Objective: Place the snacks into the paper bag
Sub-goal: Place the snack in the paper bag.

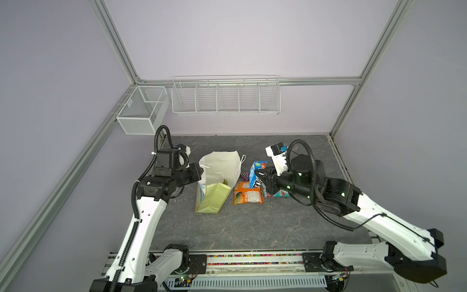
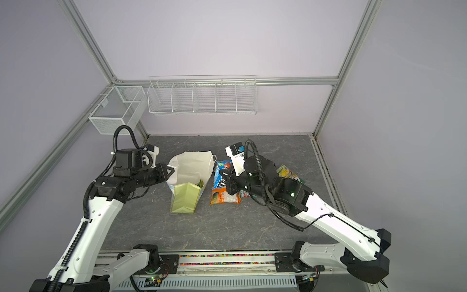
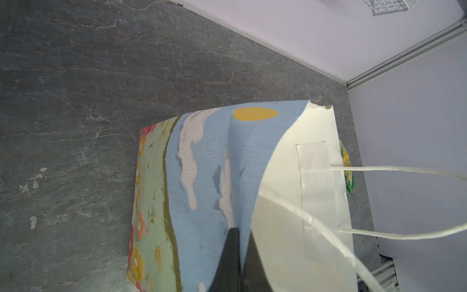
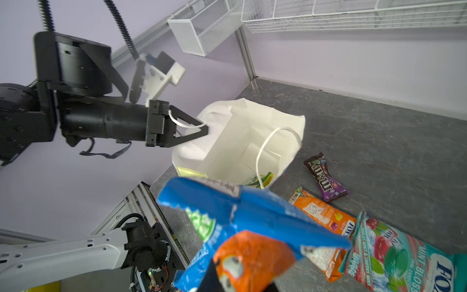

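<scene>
A paper gift bag [image 1: 217, 166], printed with blue sky, white clouds, a yellow sun and flowers, stands near the middle of a dark grey stone-patterned tabletop [image 1: 227, 227]. It has pale yellow-green sides and a white inside, and its mouth gapes wide open. The left claw [image 1: 201, 174] is clamped tight on the bag's rim on the side nearest the left arm. In the left wrist view, 1 black finger [image 3: 231, 260] presses the printed outside and the other presses the white inside. A white cord handle [image 4: 185, 125] is looped over this claw.

Inside the bag, at the bottom, lies 1 glossy green and yellow packet [image 4: 262, 178]. Nothing else can be made out in there.

The right claw [image 1: 259, 175] is pinched almost fully together on a small blue M&M's pack [image 4: 252, 215]. It holds the pack just beside the bag's open mouth, on the right arm's side and outside the bag.

4 more snacks lie on the tabletop outside the bag:
- A small brown-purple M&M's pack [image 4: 326, 178] lies nearest the bag.
- A larger orange pouch [image 1: 249, 196] lies close to it.
- A teal-red FOX'S pouch [image 4: 404, 255] overlaps the orange one's edge.
- A teal-yellow pouch [image 2: 286, 173] lies well apart from the bag, beyond the right arm and partly hidden by it.

On the back wall hangs a white wire rack [image 1: 226, 96] split into 5 compartments. A white mesh basket [image 1: 142, 111] hangs in the corner to its left.
</scene>
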{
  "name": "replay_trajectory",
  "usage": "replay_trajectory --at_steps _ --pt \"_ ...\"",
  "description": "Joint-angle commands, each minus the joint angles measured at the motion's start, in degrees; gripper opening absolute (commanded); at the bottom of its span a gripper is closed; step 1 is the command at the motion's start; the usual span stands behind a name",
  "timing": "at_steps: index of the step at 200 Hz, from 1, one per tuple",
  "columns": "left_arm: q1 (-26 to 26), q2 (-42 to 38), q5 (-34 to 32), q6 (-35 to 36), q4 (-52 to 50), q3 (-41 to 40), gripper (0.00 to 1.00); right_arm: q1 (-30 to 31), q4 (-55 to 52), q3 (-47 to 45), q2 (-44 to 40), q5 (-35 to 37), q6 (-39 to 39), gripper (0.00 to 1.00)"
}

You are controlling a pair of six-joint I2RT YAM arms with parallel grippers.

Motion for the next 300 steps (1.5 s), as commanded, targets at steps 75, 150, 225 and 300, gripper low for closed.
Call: replay_trajectory --at_steps 75,150,225,300 --pt "-0.31 1.30 -1.98 1.55 0.16 3.10 0.00 1.47 3.52 11.59 10.08 -2.89 -8.10 0.08" --pt "-0.31 0.68 -1.73 1.62 -0.06 3.14 0.00 2.32 0.08 21.49 19.14 -2.23 -10.38 0.08" --pt "-0.31 -0.37 1.63 -0.40 1.47 3.27 0.00 2.65 -2.58 26.04 24.80 3.30 -11.65 0.09" --pt "-0.31 -0.74 2.13 -0.86 1.51 3.02 0.00 2.32 -6.51 28.58 29.23 6.03 -10.89 0.09"
